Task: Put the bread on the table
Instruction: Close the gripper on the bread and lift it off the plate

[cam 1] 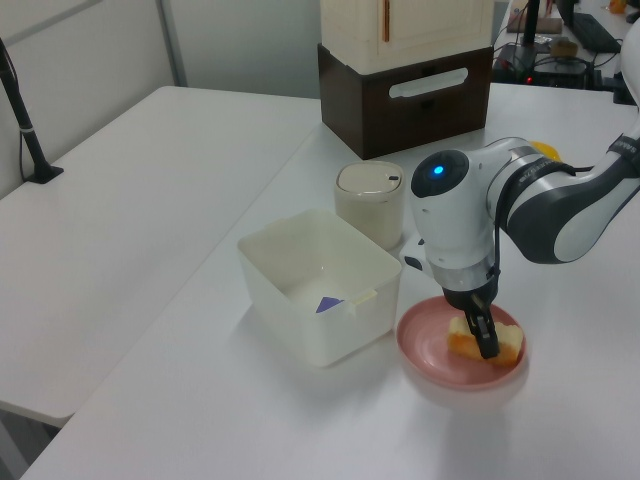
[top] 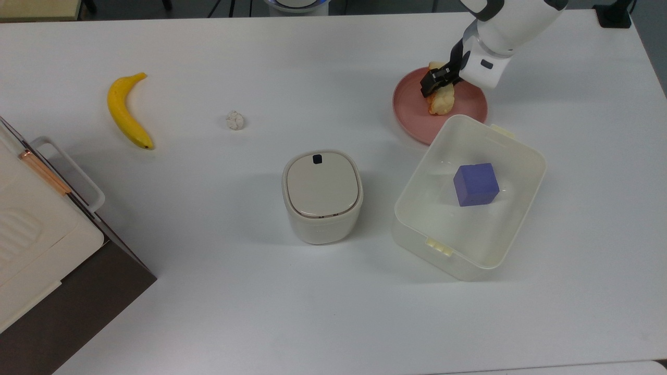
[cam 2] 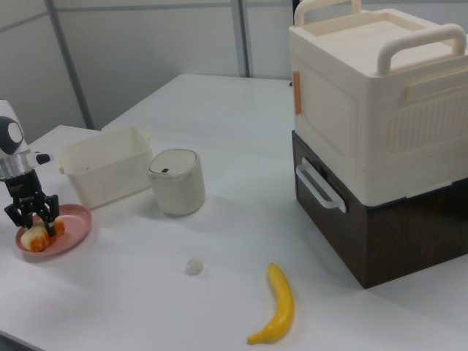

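Tabletop scene with one arm. The gripper (top: 436, 82) stands low over the pink plate (top: 414, 104), its black fingers (cam 2: 23, 212) spread to either side of the bread (top: 441, 99); in the right view the two fingers straddle the pastry with a gap showing, so they are parted around it, though whether their pads touch it cannot be made out. The fingers hide the middle of the bread in the top view and part of its near face in the left view (cam 1: 503, 343). The bread lies on the plate, not on the table (top: 260, 312).

Just beyond the fingers, on the side toward the top view's lower edge, sits one translucent plastic tub (top: 521, 208), holding a single purple cube (top: 475, 184); in the left view the cube shows as a small wedge through the tub's open top. One lidded cream bin (top: 322, 195) stands farther off, to the top view's left of the tub; its contents are hidden by the closed lid.

Well apart from the fingers lie one banana (top: 125, 112) and one small white wrinkled ball (top: 235, 120). A cream case (cam 2: 373, 95) stacked on a dark brown box (cam 2: 387, 227) is cut off at the top view's lower left corner.
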`<action>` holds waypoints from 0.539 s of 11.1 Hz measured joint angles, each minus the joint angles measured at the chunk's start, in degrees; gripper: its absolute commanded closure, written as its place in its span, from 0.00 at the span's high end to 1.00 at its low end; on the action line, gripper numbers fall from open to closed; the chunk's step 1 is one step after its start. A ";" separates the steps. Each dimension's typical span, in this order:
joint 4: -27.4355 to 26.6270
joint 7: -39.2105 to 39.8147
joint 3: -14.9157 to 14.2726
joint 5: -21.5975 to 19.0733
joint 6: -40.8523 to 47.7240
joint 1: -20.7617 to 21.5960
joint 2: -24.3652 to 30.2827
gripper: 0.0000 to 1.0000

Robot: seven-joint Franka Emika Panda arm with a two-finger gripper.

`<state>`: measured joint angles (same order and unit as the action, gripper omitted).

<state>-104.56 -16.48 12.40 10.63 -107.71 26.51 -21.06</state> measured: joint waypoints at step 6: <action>1.56 -3.18 -0.11 0.05 0.23 -3.50 2.53 0.00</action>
<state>-103.00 -19.65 12.30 10.68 -107.48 23.02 -18.53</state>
